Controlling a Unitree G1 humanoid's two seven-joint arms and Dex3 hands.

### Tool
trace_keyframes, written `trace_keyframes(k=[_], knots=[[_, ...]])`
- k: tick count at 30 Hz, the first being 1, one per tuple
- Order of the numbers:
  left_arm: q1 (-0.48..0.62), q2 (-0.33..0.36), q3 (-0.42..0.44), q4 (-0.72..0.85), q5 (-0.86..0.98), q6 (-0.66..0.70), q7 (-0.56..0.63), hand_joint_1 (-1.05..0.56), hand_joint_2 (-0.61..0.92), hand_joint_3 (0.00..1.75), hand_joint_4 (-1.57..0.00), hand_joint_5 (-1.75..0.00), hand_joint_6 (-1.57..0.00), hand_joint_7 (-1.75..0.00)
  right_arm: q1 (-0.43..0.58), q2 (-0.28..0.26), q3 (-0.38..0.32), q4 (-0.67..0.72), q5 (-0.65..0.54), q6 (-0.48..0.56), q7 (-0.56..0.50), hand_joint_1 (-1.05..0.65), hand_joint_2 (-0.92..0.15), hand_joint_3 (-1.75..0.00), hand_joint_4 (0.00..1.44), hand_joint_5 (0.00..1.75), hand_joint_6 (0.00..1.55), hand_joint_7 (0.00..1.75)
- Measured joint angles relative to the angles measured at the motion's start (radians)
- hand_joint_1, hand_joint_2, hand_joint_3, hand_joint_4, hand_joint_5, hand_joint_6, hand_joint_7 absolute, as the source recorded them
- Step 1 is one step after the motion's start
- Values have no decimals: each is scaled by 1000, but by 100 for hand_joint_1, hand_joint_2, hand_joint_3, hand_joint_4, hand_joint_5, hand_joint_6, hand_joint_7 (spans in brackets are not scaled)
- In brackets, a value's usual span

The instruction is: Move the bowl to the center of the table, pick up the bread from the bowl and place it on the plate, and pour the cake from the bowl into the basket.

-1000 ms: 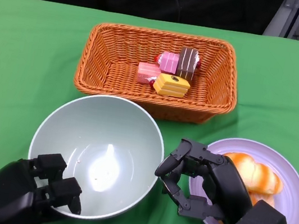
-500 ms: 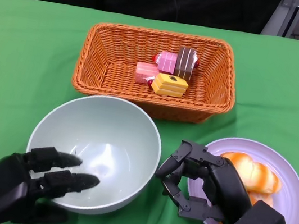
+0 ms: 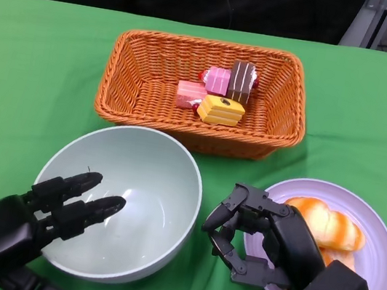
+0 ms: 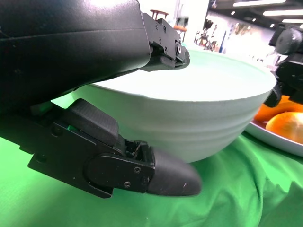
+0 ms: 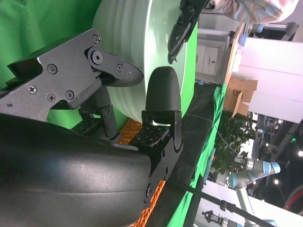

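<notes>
Pale green bowl (image 3: pixel 117 201) now sits released: the left robot hand (image 3: pixel 27 218) has opened over its rim, the right robot hand (image 3: pixel 263 237) hovers empty beside it; task looks finished.

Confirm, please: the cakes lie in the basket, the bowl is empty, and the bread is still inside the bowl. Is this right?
Not quite. The bread lies on the purple plate, as the head view shows. The cakes do lie in the basket, and the bowl is empty.
</notes>
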Motion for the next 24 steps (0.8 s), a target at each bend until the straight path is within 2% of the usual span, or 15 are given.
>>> trace_keyframes(k=[5, 9, 11, 13, 17, 19, 24], knots=[[24, -13, 85, 48, -185, -93, -268, -94, 92, 88, -19, -7, -25, -4, -1, -5, 0, 0, -8, -4, -6, -15, -57, -91, 74, 158, 67, 132], [76, -85, 181, 102, -459, -201, -551, -77, 92, 77, -46, -8, -43, -4, -1, -4, 0, 0, -8, -5, -10, -14, -57, -91, 74, 159, 67, 132], [110, -127, 228, 98, -607, -214, -691, -67, 92, 67, -60, -8, -54, -4, -1, -4, 0, 0, -8, -9, -10, -14, -57, -92, 74, 159, 67, 132], [144, -163, 267, 60, -777, -203, -831, -59, 92, 57, -69, -6, -62, -4, -1, -3, 0, 0, -7, -10, -8, -14, -57, -92, 73, 159, 66, 132], [200, -220, 334, -87, -1108, -126, -1124, -52, 92, 51, -73, -5, -64, -3, -1, -5, -1, 0, 5, -13, 10, -15, -57, -92, 73, 159, 66, 133], [218, -244, 381, -168, -1230, -75, -1258, -49, 92, 47, -79, -6, -70, -4, 0, -7, -4, 0, 7, -15, 11, -16, -56, -92, 74, 158, 67, 133], [236, -326, 494, -281, -1368, -6, -1439, -41, 92, 36, -94, -9, -84, -5, 1, -7, -6, -1, 6, -16, 10, -17, -55, -95, 75, 159, 67, 134]])
